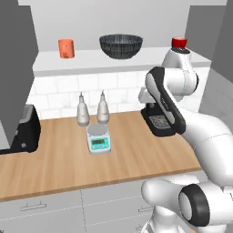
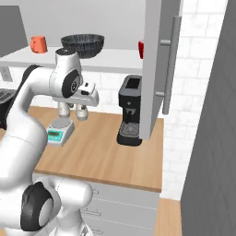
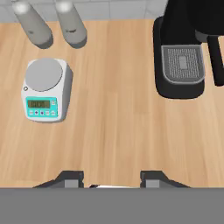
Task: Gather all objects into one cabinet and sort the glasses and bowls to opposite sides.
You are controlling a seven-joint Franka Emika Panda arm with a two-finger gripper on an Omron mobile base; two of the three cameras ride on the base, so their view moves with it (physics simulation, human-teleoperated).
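Nearest to me, in the hand view, the gripper (image 3: 111, 177) looks straight down at the wooden counter (image 3: 113, 122). Its two finger tips stand apart with bare wood between them; nothing is held, and I read the pincer as open. Only the tips show, cut off at the bottom edge.

Below the hand, the hand view gives a small scale (image 3: 43, 89) with a teal display at left, two white bottles (image 3: 50, 24) beyond it with their tops cut off, and a black coffee machine (image 3: 181, 57) at right, seen from above with its grey drip grate.

The arm (image 1: 170, 95) folds up and forward over the counter, its wrist level with the backsplash. In the left base view the arm covers most of the coffee machine and the lower part of the red cup (image 1: 179, 43).

Farthest, on the white shelf floor of the open cabinet (image 1: 91, 61): the orange cup (image 1: 66, 48) at left, the dark mesh bowl (image 1: 121, 45) in the middle, the red cup at right, all well apart. In the right base view the cabinet door (image 2: 156, 69) hides all but a sliver of the red cup. I cannot make out a grey cup. A black appliance (image 1: 22, 129) sits at the counter's left end, cut off by the near cabinet side.
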